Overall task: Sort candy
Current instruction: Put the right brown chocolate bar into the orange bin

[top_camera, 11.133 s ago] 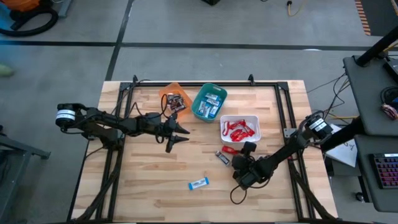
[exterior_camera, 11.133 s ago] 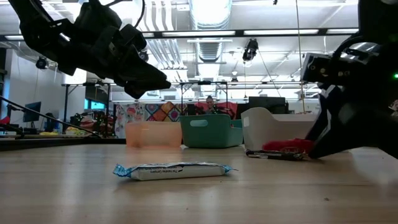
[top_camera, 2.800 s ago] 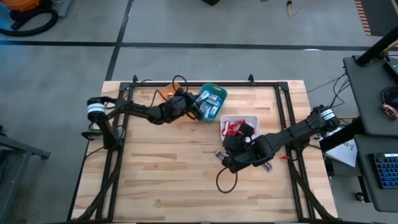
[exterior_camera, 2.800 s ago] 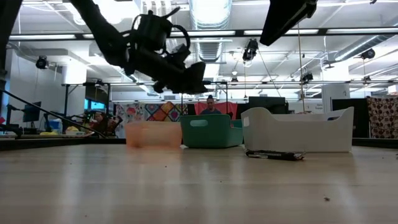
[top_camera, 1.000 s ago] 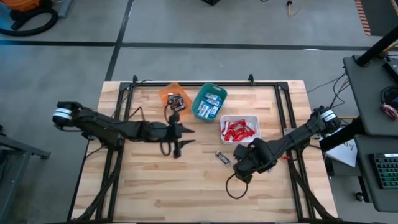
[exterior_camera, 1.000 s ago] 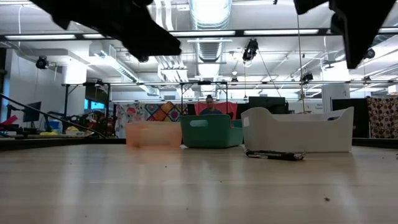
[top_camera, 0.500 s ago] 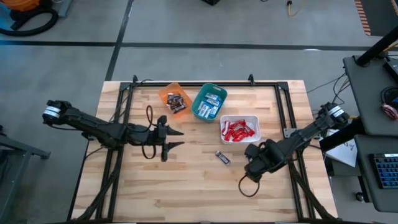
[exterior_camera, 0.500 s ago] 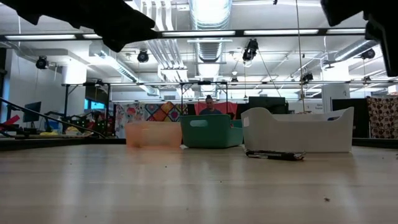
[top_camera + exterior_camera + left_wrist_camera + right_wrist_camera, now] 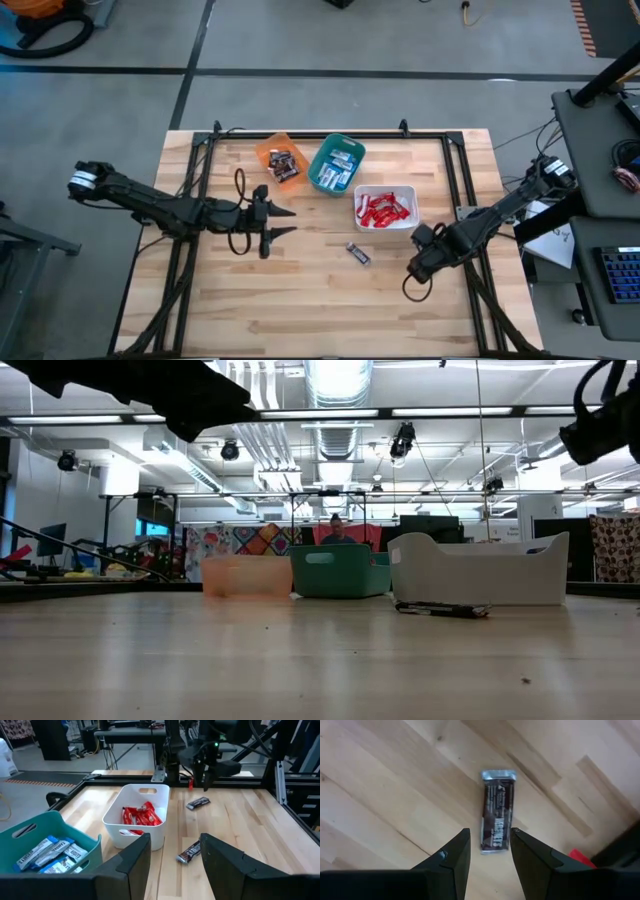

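Beside the white bin (image 9: 404, 222) of red candy (image 9: 385, 209), the right claw (image 9: 485, 857) is hovering open and empty over a dark candy bar (image 9: 497, 818) on the counter (image 9: 300, 300), while the left claw (image 9: 278, 221) is hanging open, empty, well left.
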You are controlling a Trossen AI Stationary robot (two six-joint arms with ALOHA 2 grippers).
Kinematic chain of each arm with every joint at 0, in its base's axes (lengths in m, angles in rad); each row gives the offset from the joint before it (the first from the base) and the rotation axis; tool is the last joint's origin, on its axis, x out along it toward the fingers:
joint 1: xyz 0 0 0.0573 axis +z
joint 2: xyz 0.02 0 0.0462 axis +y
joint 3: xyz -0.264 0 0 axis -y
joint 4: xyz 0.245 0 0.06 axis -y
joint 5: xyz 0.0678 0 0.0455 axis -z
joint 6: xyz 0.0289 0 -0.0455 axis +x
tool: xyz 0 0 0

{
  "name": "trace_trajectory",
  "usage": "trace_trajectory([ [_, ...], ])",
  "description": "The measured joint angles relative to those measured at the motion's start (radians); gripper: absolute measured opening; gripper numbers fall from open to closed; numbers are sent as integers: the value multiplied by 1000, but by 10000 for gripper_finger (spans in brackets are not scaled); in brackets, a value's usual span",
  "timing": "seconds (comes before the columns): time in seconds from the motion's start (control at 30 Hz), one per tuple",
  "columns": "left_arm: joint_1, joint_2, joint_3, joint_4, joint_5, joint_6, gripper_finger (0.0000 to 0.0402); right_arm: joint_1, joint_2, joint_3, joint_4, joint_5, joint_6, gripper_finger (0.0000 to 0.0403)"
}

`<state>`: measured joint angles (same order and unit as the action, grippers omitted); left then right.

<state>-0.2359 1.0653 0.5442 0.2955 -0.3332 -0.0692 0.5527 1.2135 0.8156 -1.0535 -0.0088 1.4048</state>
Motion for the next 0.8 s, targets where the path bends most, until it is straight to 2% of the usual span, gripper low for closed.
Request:
trace_trajectory([
  [0.17, 0, 0, 0, 0, 0, 1, 155, 2, 1, -31, 73, -10, 0, 132],
  [0.8, 0, 5, 1, -6, -1, 8, 155, 1, 2, -61, 68, -9, 58, 132],
])
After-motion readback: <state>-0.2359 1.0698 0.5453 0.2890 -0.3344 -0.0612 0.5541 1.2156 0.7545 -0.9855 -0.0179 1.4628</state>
